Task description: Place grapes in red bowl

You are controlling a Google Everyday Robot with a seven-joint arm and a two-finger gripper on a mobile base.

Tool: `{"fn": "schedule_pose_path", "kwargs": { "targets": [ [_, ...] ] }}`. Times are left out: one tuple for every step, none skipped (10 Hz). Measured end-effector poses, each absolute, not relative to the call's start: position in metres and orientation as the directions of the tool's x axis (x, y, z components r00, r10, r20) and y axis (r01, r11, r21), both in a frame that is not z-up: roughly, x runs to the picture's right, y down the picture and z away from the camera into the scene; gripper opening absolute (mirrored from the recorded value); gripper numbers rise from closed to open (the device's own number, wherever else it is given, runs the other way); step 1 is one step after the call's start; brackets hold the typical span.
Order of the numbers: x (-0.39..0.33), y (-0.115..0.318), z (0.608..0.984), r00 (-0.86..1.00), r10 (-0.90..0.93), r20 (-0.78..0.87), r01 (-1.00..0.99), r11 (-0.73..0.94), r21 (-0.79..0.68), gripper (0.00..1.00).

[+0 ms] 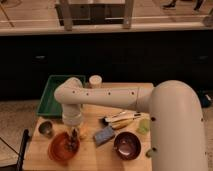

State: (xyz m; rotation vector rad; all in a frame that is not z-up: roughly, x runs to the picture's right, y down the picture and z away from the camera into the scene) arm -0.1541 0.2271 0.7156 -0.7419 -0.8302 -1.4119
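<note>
judging by how things lie, the task looks nearly done — the gripper (73, 136) hangs straight down over the red bowl (55, 150), its tip inside the rim toward the bowl's right side. a small dark clump that i take for the grapes (71, 145) sits right under it, within the glossy inside. whether the grapes rest on the bowl's floor or hang just above it is unclear (claw tip and fruit merge into one dark patch), and i cannot tell whether the claw is open or closed on them. what seems left — a release, if not yet made, and a lift clear. the maroon bowl (127, 145) and metal cup (46, 129) stand apart, untouched.
</note>
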Motion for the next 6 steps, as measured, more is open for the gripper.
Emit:
{"fn": "schedule_pose_path", "kwargs": {
  "targets": [
    [-0.1542,0.2265,0.7151,-0.02,-0.532,0.846,0.998,0.033,0.044,0.24],
    [-0.1541,0.2262,0.7146,-0.024,-0.532,0.846,0.999,0.029,0.046,0.25],
    [-0.1541,0.2261,0.7142,-0.027,-0.532,0.846,0.999,0.025,0.047,0.29],
    [-0.154,0.2257,0.7139,-0.028,-0.532,0.846,0.999,0.024,0.048,0.3],
    [-0.1539,0.2254,0.7134,-0.031,-0.532,0.846,0.999,0.021,0.049,0.3],
    [-0.1539,0.2254,0.7132,-0.033,-0.532,0.846,0.999,0.018,0.05,0.3]
  ]
}}
